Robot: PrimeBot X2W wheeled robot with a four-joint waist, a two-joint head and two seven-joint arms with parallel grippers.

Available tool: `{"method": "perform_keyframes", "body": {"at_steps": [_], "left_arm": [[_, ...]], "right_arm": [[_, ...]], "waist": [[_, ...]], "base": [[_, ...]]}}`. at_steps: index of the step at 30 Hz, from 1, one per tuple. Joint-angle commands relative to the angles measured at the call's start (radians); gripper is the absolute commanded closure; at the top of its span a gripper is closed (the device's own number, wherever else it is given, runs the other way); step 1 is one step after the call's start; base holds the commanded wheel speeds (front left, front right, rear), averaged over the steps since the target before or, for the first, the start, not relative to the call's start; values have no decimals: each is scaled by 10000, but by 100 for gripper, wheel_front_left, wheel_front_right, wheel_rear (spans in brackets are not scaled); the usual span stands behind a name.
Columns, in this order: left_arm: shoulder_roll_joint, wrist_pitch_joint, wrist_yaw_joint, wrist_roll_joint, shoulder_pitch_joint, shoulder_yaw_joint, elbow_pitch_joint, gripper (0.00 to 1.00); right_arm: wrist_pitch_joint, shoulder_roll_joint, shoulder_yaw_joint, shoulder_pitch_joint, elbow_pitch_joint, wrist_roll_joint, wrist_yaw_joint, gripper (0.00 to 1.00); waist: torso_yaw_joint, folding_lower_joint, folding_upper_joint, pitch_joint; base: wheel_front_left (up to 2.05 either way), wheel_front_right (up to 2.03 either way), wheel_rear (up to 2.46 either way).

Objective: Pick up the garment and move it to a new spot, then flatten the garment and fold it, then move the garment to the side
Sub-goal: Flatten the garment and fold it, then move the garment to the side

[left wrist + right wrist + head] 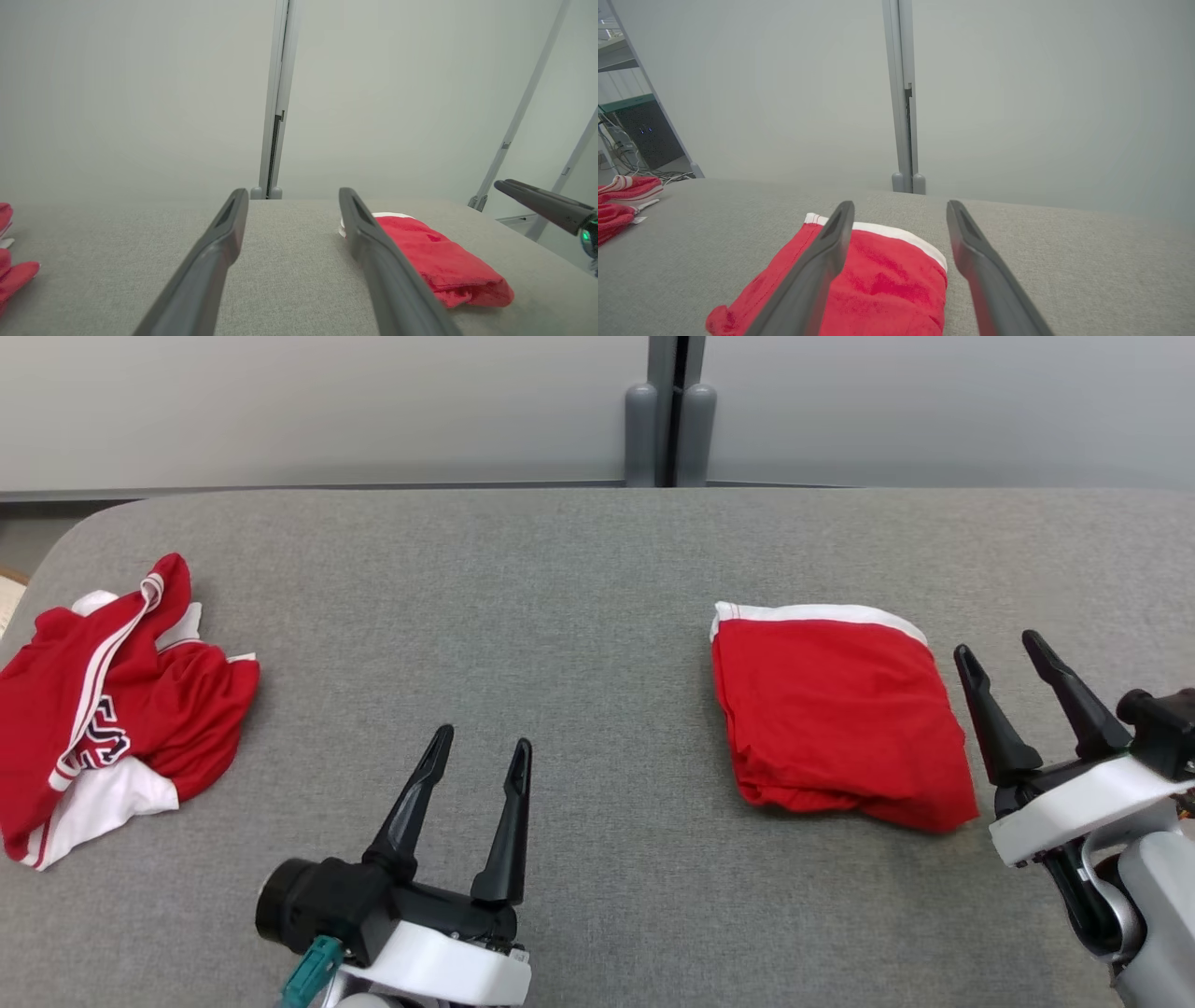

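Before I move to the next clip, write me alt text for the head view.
A folded red garment with a white band lies on the right of a grey table, the open right gripper just beside its right edge. A crumpled red-and-white garment sits at the far left; the left gripper, open and empty, is low, left of centre.

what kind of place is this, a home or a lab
Probably a lab or test room: a grey cloth-covered table before plain partition panels, and a dark equipment cabinet with loose cables nearby.
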Motion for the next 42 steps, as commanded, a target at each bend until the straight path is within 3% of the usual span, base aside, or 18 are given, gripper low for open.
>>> {"method": "perform_keyframes", "body": {"at_steps": [1, 5, 9, 13, 17, 25, 42], "left_arm": [[15, -3, 122, 705, 110, 210, -367, 0], [23, -5, 639, 1577, 818, 641, -969, 0], [25, -5, 1104, 1806, 1568, 1039, -1215, 0], [16, -3, 1068, 1863, 2164, 1304, -1331, 0], [22, -3, 960, 2064, 2472, 1418, -1124, 0], [20, -5, 1337, 1863, 2967, 1730, -873, 0], [18, -5, 1100, 1895, 2960, 1623, -673, 0]], "right_arm": [[-65, 363, -639, 448, -493, -602, -8, 0], [-48, 1342, -2020, 1855, -1450, -2368, -8, 0], [-50, 2221, -2527, 3083, -2038, -3488, -8, 0], [-50, 2675, -2711, 3890, -2452, -4118, -8, 0], [-50, 2834, -2804, 4323, -2617, -4376, -8, 0], [-53, 3012, -3051, 4839, -2887, -4621, -8, 0], [-52, 3050, -3109, 4856, -2921, -4581, -8, 0]], "waist": [[-267, 0, -1, -157], [-650, 0, -1, -505], [-925, 0, -1, -1065], [-1059, 0, -1, -1438], [-1099, 0, -1, -1620], [-1247, 0, -1, -1846], [-691, 0, -1, -1712]], "base": [[0, 0, 0], [0, 0, 0], [0, 0, 0], [0, 0, 0], [0, 0, 0], [0, 0, 0], [0, 0, 0]]}}
